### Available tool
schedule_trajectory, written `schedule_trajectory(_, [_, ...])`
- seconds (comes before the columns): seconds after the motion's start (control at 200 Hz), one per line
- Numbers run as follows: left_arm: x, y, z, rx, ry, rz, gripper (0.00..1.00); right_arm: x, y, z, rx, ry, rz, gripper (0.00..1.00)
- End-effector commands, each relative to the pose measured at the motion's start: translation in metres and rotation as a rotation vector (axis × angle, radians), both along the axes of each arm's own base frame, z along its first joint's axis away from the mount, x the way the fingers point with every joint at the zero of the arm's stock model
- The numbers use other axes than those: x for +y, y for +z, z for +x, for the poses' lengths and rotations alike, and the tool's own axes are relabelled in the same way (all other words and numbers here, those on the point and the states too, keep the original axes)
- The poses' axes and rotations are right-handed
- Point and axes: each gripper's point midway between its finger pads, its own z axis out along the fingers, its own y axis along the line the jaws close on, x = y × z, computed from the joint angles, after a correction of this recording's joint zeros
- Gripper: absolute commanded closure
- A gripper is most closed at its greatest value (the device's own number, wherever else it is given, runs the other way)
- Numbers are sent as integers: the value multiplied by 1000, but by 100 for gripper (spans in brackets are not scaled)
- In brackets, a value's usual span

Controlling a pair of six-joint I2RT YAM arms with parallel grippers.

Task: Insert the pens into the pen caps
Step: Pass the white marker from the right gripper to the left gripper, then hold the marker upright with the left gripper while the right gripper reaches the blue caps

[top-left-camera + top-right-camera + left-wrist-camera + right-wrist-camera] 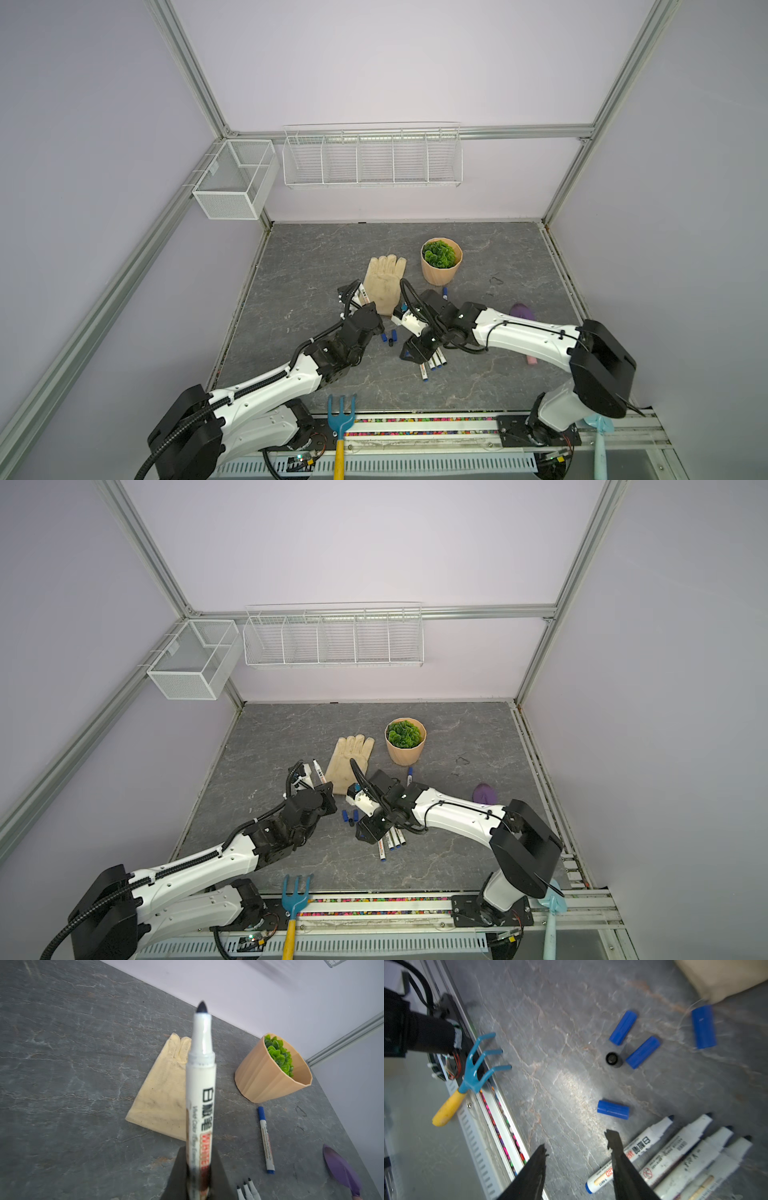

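While lilac walls (395, 62) are closing the room behind the glove (384, 282) in both top views, the grey veined tabletop (490, 374) is lying under it. From the left wrist, the left gripper (198, 1150) is clamping an uncapped pen (200, 1084) just beside the glove. From the right wrist, the right gripper (576, 1142) is standing open and empty. The pen caps (642, 1052) are lying near the glove's cuff, and four pens (675, 1153) are lying a little farther from it.

In both top views, left arm (266, 386) and right arm (523, 336) being angled inward.
At the frame's bottom centre, the left gripper (198, 1155) is being clamped on a pen (200, 1084); the right gripper (576, 1142) is being held with jaws parted.
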Motion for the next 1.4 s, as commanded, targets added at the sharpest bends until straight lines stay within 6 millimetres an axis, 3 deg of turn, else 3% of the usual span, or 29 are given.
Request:
schedule_trajectory(0.0, [17, 2, 2, -11, 80, -2, 100, -7, -18, -18, 73, 102, -82, 47])
schedule_trajectory(0.24, [22, 2, 1, -8, 90, 10, 100, -5, -45, -23, 177, 133, -171, 44])
schedule_trajectory(0.5, [28, 3, -1, -16, 103, 14, 100, -10, -60, -8, 130, 75, -252, 39])
schedule_trajectory(0.735, [27, 2, -1, -14, 93, 8, 100, -11, -66, 13, 63, 11, -316, 37])
schedule_trajectory(1.394, [27, 1, -4, -15, 64, 29, 100, 14, -66, 34, 3, -21, -309, 33])
